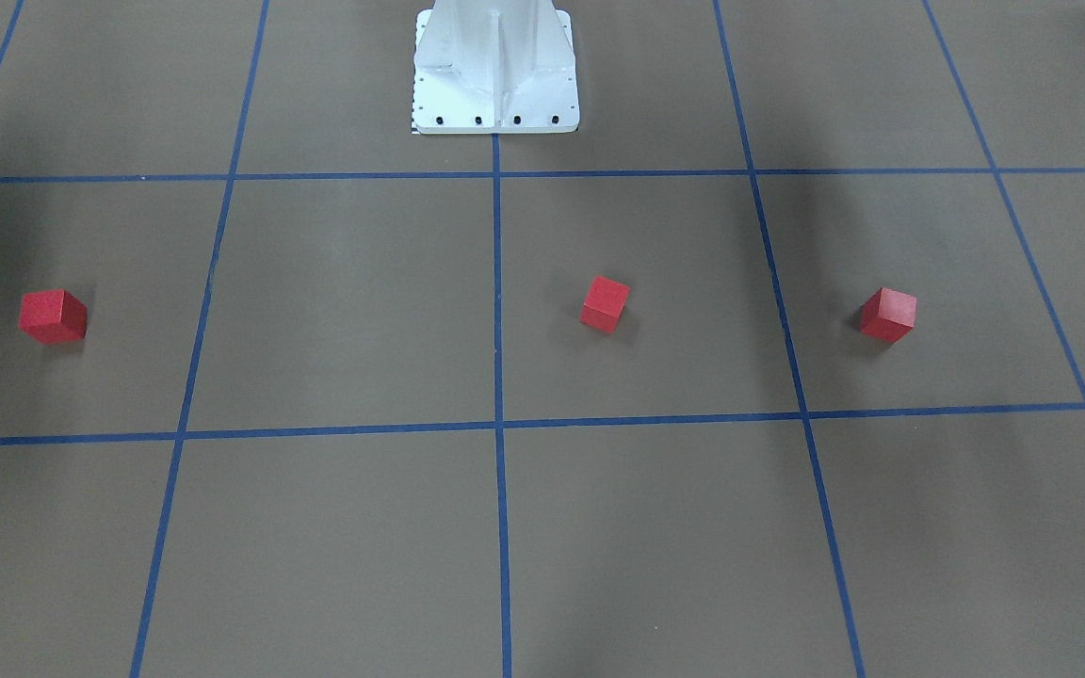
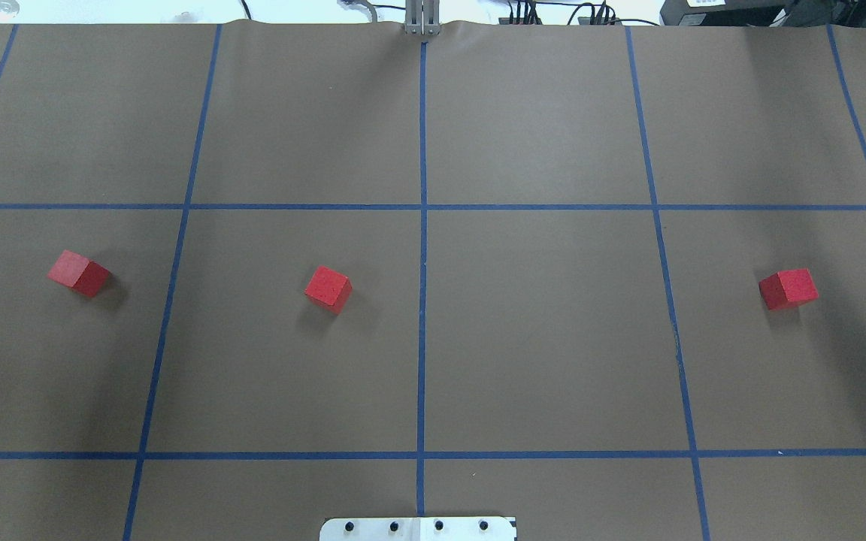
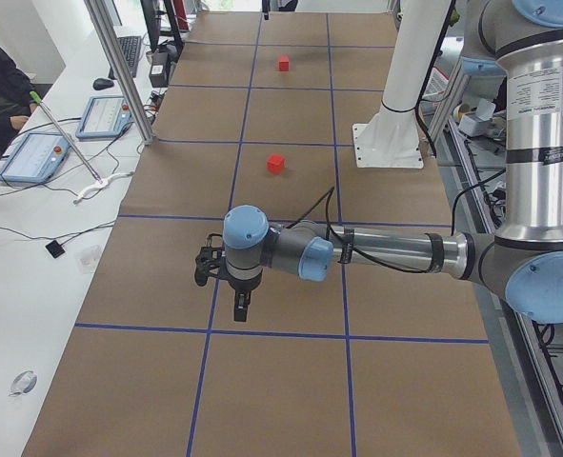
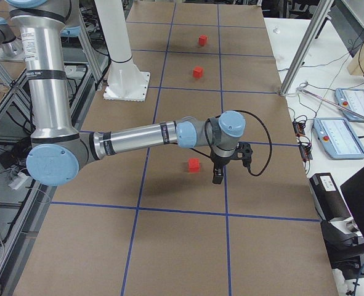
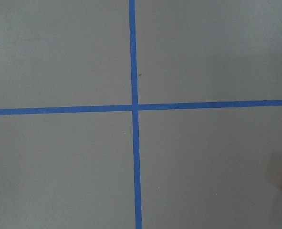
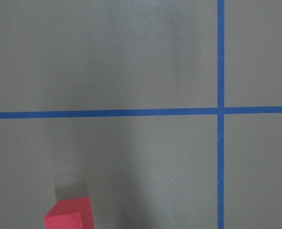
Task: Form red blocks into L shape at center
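The three red blocks (image 1: 605,303) lie in a row across the center line (image 2: 422,330), none touching another. The middle block (image 2: 328,288) sits near the line on the robot's left of it. The left block (image 2: 78,273) is well out on that same side, and the right block (image 2: 788,288) is well out on the other. Nothing stands at the line yet, so the L is not begun.

The blocks look rigid, light and matte, so they should neither slip nor crush. I would take each by two opposite flat sides. Each sits askew to the line, so the wrist needs turning to meet those faces squarely.

The overhead and front views show every block but no arm. Only the side views show the left gripper (image 3: 241,307) and the right gripper (image 4: 217,177), each pointing down on its own side of the line. How far their fingers stand apart I cannot tell, but with all three blocks lying free, neither holds one. The right wrist camera catches the right block; the left shows a red sliver, probably the left block's corner.
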Action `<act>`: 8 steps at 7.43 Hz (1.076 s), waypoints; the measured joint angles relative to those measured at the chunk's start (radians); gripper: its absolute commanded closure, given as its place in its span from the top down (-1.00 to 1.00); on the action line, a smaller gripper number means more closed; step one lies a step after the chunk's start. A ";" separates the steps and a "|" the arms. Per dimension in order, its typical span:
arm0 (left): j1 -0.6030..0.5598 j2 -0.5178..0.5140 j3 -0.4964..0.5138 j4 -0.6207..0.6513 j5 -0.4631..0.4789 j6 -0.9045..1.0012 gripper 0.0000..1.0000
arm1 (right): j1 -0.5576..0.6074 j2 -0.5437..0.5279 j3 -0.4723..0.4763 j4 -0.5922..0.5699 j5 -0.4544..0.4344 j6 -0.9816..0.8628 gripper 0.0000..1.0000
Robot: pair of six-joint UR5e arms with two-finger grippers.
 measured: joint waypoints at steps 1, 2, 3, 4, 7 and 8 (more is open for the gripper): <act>0.000 0.003 0.003 -0.001 0.000 0.000 1.00 | 0.000 -0.001 0.000 0.001 0.000 0.001 0.99; 0.001 0.004 0.003 -0.002 -0.001 -0.001 1.00 | -0.001 -0.002 0.001 0.003 -0.001 0.002 0.99; 0.000 0.004 0.003 -0.002 -0.001 -0.002 1.00 | -0.005 -0.004 0.009 0.016 -0.002 0.002 0.99; 0.000 0.005 0.003 -0.002 -0.001 -0.002 1.00 | -0.028 -0.007 0.022 0.035 -0.008 0.002 0.99; 0.000 0.005 0.005 -0.003 0.000 -0.003 1.00 | -0.145 -0.007 0.079 0.060 -0.022 0.055 0.99; 0.000 0.006 0.005 -0.003 0.000 -0.003 1.00 | -0.182 -0.009 0.094 0.088 -0.039 0.105 0.98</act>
